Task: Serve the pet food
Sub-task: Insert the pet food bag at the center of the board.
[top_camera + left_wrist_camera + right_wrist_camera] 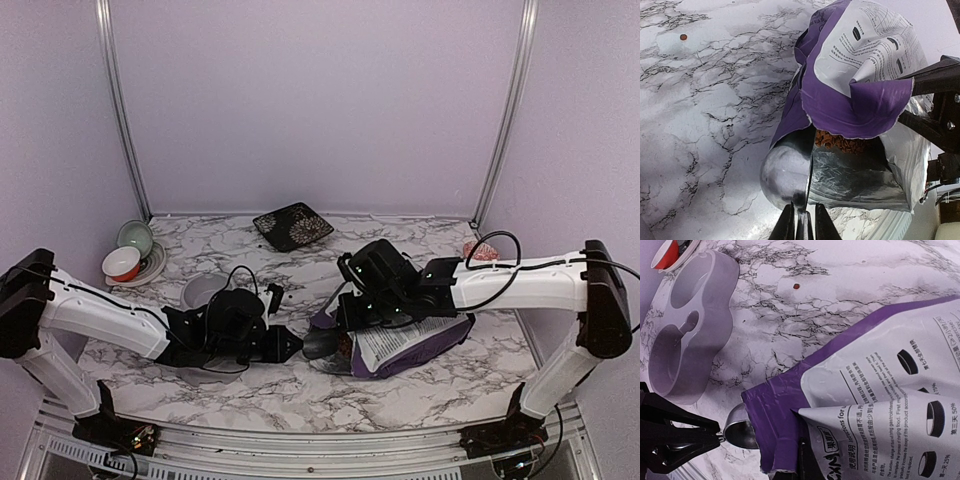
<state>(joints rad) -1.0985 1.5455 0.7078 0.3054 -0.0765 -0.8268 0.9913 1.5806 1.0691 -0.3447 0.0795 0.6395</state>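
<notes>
Left gripper [802,225] is clamping the metal scoop [787,175] by its handle, bowl nosing into the purple-and-white bag [860,95]. Right gripper [804,462] is pinching the bag's edge, fingers together. Kibble [840,142] is sitting inside the bag's mouth.

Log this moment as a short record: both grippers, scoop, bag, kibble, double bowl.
left gripper: shut on the scoop's handle
scoop: shiny metal, its bowl at the bag's mouth, partly under the purple flap
right gripper: shut on the bag's top edge
bag: purple and white, lying on the table, mouth open
pet food: heap visible inside the bag
stray pellet: alone on the table
double bowl: grey, no kibble seen in either well, apart from the bag
</notes>
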